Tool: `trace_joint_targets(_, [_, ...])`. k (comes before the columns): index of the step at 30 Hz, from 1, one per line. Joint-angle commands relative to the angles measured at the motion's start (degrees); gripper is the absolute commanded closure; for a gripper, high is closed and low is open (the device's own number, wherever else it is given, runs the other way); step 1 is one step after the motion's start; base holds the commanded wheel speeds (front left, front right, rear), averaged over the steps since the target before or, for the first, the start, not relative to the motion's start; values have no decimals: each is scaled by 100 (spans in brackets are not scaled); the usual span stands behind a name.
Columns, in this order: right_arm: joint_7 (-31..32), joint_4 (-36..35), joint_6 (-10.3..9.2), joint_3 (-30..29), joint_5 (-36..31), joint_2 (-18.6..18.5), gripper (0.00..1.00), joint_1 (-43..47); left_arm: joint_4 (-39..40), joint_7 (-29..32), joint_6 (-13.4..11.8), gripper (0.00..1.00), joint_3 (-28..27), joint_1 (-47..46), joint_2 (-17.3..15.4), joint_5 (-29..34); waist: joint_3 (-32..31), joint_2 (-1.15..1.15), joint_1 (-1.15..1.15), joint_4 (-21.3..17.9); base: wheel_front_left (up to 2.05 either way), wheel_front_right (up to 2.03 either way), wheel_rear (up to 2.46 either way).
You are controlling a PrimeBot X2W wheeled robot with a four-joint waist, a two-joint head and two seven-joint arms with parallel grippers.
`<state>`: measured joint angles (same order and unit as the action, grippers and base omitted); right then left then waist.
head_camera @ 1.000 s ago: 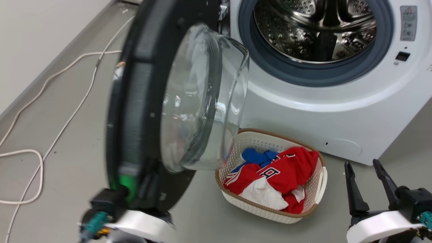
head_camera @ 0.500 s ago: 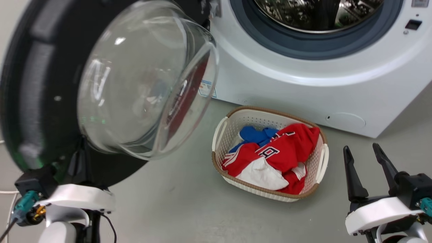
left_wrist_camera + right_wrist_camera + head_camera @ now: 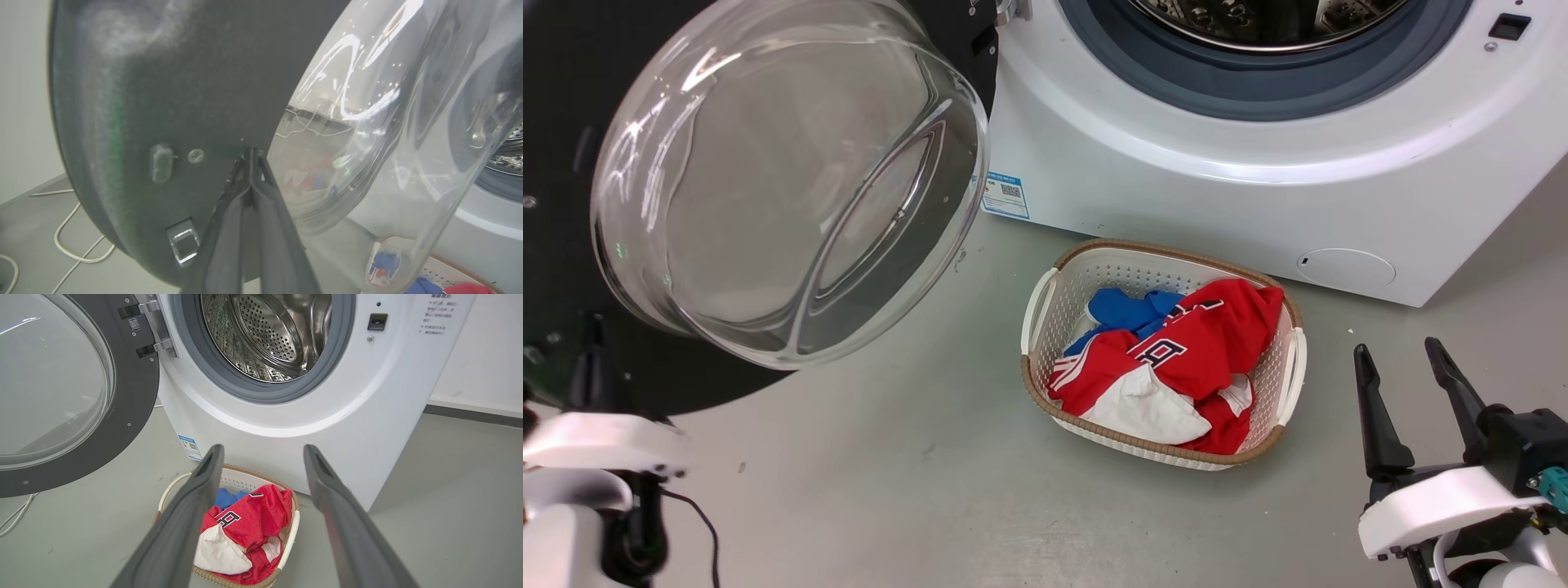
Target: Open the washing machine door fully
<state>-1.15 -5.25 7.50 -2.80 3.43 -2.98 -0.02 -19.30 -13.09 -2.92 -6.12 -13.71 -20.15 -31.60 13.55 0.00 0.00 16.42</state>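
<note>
1. Fingers of the left gripper (image 3: 250, 157) were pressed together with nothing between them. Their tips touched the black inner face of the washing machine door (image 3: 163, 81), just left of its glass bowl (image 3: 367, 122) in the left wrist view.
2. The door hung wide open on its hinge (image 3: 155, 326), well left of the right fingers. Its inner side and bowl faced out into the room.
3. Fingers of the right gripper (image 3: 1396, 349) were spread wide, holding nothing and touching nothing.
4. Beyond the right fingers stood the washing machine (image 3: 1176, 188). The steel drum (image 3: 265, 335) and grey gasket (image 3: 245, 386) were exposed above their tips.
5. The laundry basket (image 3: 1168, 247) sat on the floor between the right fingers and the machine. It held a red garment (image 3: 1201, 351) and a blue one (image 3: 1127, 309).
6. A white cable (image 3: 69, 245) lay on the floor left of the left fingers.
</note>
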Motion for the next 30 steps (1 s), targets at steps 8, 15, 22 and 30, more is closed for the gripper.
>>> trace_joint_targets(8, [6,78,-1,63,14,-33,0,-125,-702,-175,164,100,-280,-474,-294,3,-46,0,0,-37,0,0,0])
trace_joint_targets(15, [-51,184,-1,82,54,-30,0,-101,-767,-208,178,100,-320,-323,-206,98,-184,0,0,-107,0,0,0])
trace_joint_targets(22, [-142,369,-1,76,162,0,0,84,-86,-220,90,100,-233,316,73,427,-581,0,0,-165,0,0,0])
trace_joint_targets(30, [-212,541,-1,109,281,13,0,244,876,-95,-79,100,143,1181,310,749,-983,0,0,-239,0,0,0])
